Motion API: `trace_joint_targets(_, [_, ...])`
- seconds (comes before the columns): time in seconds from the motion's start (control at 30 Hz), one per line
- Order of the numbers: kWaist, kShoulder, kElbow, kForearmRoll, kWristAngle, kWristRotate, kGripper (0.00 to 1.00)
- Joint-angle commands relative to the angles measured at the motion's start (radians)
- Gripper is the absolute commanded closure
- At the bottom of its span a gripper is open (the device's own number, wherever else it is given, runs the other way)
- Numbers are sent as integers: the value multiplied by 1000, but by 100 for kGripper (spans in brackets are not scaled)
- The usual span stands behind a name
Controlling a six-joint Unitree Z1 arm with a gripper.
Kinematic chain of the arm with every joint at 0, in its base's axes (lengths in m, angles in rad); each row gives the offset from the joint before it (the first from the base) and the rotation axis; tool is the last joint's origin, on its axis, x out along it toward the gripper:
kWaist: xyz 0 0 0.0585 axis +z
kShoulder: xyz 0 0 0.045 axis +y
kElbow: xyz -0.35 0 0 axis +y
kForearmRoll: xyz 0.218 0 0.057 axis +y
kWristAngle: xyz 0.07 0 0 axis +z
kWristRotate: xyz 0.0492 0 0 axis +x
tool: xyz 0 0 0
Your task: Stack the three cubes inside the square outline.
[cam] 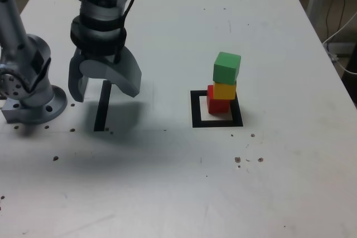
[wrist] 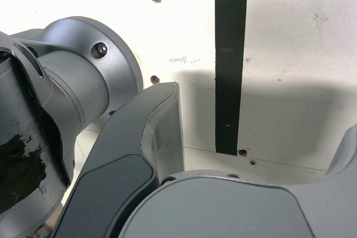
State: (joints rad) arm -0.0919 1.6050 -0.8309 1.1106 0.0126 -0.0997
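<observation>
In the exterior view the three cubes stand as one tower: the red cube [cam: 217, 102] at the bottom, the yellow cube [cam: 225, 90] on it, the green cube [cam: 226, 68] on top, turned a little. The tower rests inside the square outline [cam: 197, 110], toward its far right corner. My gripper [cam: 106, 92] hangs well to the exterior view's left of the tower, above the table, open and holding nothing. The wrist view shows its grey fingers [wrist: 159, 132] spread apart over the table, with no cube in sight.
A straight black strip [cam: 102, 106] [wrist: 230, 59] lies on the white table [cam: 167, 193] right under the gripper. The arm's grey base [cam: 30, 101] [wrist: 83, 76] stands at the exterior view's left edge. Small screw holes dot the tabletop. Cables hang past the table's right edge.
</observation>
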Motion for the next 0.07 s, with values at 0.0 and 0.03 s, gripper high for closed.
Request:
trace_joint_targets(0.0, [1, -3, 3, -2, -3, -1, 1])
trace_joint_targets(0.03, [1, -3, 2, -2, -3, 0, 1])
